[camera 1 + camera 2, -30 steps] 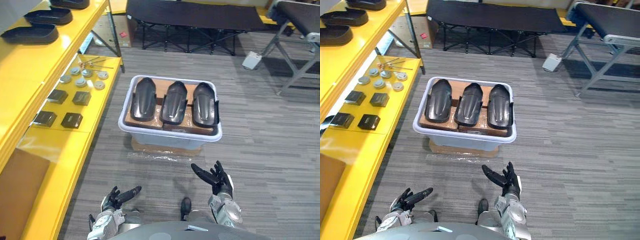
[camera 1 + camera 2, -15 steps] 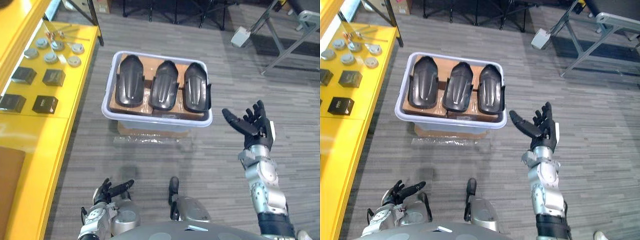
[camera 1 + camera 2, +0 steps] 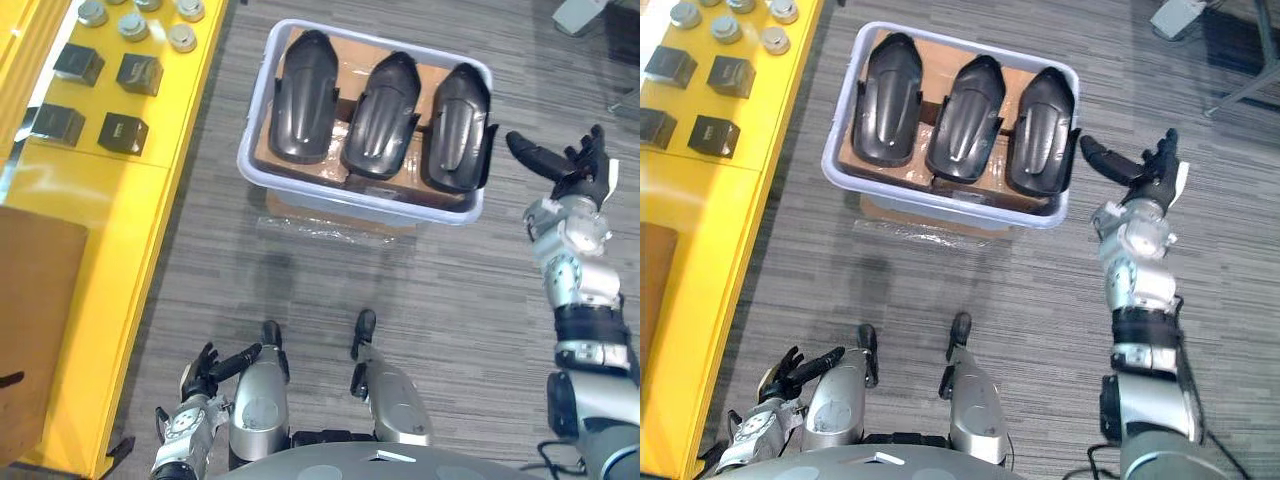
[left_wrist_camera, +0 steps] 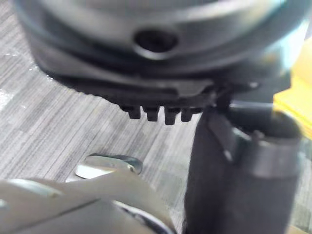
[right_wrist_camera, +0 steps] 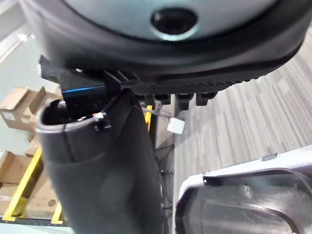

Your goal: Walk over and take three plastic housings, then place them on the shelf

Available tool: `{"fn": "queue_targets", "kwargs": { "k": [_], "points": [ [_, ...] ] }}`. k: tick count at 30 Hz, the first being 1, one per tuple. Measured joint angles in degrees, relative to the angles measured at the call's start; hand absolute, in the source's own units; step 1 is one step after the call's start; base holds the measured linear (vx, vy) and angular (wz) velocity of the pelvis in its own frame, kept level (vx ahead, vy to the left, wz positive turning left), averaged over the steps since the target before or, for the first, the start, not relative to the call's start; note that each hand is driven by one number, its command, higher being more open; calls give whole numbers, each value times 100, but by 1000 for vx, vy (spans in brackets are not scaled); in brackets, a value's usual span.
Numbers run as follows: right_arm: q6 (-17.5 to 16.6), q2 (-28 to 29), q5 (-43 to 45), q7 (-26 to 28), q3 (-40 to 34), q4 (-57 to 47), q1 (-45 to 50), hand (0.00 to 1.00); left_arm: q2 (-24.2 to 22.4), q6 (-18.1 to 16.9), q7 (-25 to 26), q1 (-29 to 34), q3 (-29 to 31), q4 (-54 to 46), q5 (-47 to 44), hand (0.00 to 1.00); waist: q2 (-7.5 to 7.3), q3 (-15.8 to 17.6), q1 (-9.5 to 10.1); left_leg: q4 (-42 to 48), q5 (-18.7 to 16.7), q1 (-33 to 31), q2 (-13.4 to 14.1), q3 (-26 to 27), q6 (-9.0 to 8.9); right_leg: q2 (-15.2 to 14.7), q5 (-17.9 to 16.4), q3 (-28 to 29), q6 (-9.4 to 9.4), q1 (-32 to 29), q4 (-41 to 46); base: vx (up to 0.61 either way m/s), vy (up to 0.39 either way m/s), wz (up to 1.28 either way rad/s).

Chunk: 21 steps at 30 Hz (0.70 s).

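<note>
1. The 3 plastic housings (image 3: 380, 100) are lying side by side on cardboard (image 3: 347, 58) inside the pale bin (image 3: 360, 205) on the floor, curved backs upward, so each seems easy to take from above.
2. The right hand (image 3: 572, 172) is hovering just beside the bin's right end, fingers spread and empty; I judge it is preparing to reach.
3. The left hand (image 3: 203, 370) is hanging low near the yellow shelf (image 3: 90, 200), fingers relaxed, holding nothing.
4. The eye views are showing the whole bin and the shelf's black boxes (image 3: 140, 72); the right wrist view is giving a close look at the bin's rim past the thumb.
</note>
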Motion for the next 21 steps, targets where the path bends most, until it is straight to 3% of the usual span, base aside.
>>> {"fn": "queue_targets", "kwargs": {
  "k": [9,15,19,21],
  "points": [
    [304,-894,5,37,383,1701,-1104,100,-25,-113,-110,-246,-409,-5,-59,100,363,195,88,368,25,-576,-190,-360,132,-183,2,-312,3,-281,222,-78,41,23],
    [478,-1393,-4,55,542,2314,-1443,100,-84,-164,-198,-330,-573,11,-252,100,616,249,101,593,8,-841,-210,-429,188,-237,-7,-369,2,-458,376,-83,32,5],
    [568,-1471,-10,42,653,2550,-1539,100,-104,-229,-230,-333,-597,21,-287,100,675,252,87,621,38,-961,-201,-442,208,-242,-22,-367,-13,-594,462,-82,6,0],
    [706,-1627,-10,47,764,2678,-1564,100,-112,-230,-246,-391,-717,50,-327,100,771,261,102,621,62,-981,-206,-452,217,-253,-30,-369,-22,-629,520,-52,3,3]
  ]
}}
